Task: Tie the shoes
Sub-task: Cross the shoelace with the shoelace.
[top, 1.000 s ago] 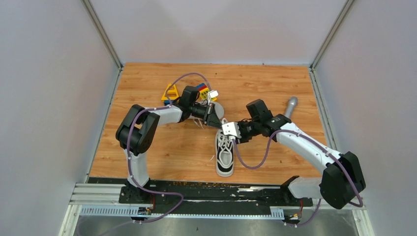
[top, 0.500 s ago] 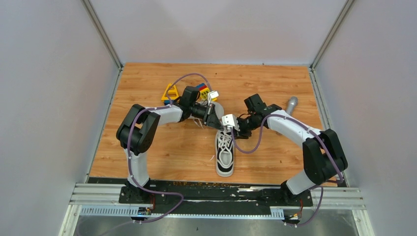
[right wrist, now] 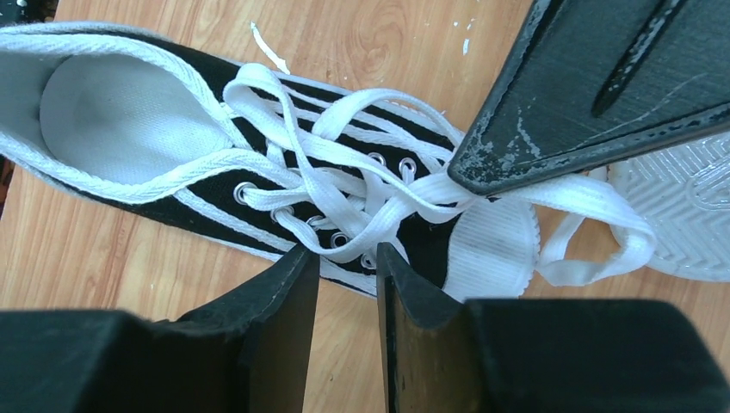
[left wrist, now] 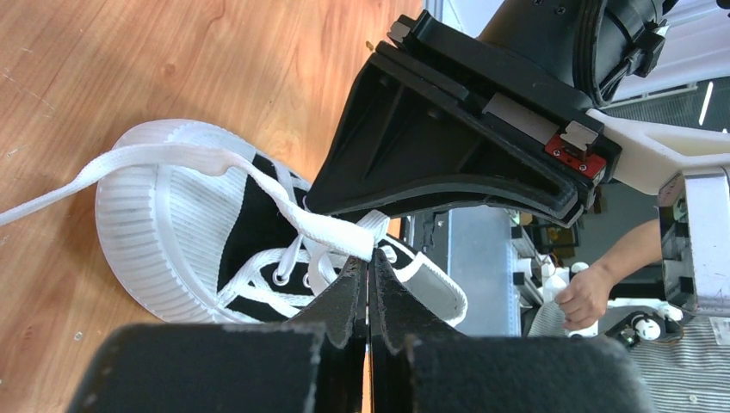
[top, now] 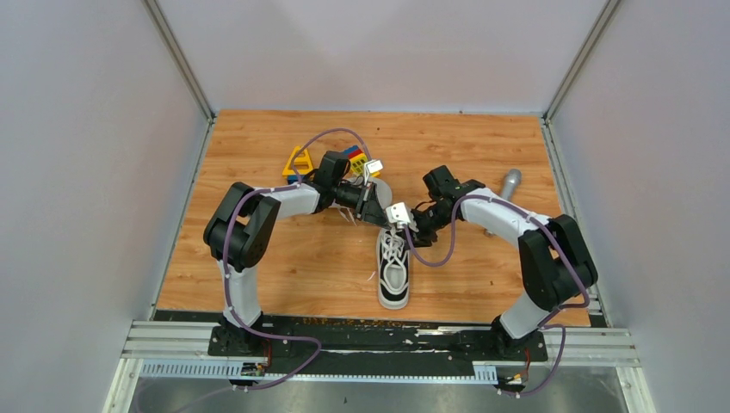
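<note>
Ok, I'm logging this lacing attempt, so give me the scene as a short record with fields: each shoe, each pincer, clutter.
Upright shoe: sole down on the table, laces loose, no bow
Other shoe: beside the first one's toe, white underside showing
Left pincer: shut on a lace that runs across the toe cap
Right pincer: jaws apart over the eyelets, nothing clearly held
Clutter: toy blocks far side, left of centre; grey cylinder far right
</note>
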### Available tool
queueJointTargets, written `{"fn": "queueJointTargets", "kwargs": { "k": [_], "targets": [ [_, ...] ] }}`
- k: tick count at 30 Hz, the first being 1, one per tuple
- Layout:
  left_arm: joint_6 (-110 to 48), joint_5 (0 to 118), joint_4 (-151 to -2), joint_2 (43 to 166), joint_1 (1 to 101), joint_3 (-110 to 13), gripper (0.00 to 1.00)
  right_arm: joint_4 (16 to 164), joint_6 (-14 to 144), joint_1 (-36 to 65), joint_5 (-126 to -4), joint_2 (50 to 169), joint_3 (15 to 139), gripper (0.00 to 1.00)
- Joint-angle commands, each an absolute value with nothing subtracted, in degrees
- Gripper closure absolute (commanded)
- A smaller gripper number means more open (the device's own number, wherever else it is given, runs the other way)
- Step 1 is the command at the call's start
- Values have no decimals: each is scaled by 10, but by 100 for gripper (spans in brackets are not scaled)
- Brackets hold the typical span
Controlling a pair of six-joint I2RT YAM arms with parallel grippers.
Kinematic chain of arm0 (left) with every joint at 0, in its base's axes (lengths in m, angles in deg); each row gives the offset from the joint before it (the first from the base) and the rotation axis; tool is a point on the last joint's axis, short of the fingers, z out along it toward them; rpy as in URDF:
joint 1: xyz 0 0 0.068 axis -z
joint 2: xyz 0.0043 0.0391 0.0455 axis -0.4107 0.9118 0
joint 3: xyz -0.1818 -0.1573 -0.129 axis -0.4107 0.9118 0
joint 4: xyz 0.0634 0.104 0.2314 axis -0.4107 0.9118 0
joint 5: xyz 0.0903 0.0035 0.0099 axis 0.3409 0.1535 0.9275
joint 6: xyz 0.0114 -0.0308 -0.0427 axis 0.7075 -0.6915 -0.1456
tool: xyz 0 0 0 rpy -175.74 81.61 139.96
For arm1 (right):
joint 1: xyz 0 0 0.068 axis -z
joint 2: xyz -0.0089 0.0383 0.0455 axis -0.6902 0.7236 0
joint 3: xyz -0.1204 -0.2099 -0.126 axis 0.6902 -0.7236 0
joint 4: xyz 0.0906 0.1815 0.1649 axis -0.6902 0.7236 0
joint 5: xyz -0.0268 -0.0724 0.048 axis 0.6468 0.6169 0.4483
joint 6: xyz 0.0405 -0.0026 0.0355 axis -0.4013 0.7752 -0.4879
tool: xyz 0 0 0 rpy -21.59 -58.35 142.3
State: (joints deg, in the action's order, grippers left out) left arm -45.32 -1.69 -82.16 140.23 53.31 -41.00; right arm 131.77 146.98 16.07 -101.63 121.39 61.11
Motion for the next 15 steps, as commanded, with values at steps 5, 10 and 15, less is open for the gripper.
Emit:
{"fn": "queueJointTargets", "kwargs": {
  "k": [5,10,15],
  "targets": [
    [-437,-32,-816,1398,531,-428,100,1330,1484,159,-1042,1235,636,77],
    [-437,-32,-815,1399,531,-429,100,1330,1475,160,-1050,1239,642,90],
    [-431,-32,-809,1398,531,-431,100,1342,1467,167,-1015,1215,640,100]
  ]
}}
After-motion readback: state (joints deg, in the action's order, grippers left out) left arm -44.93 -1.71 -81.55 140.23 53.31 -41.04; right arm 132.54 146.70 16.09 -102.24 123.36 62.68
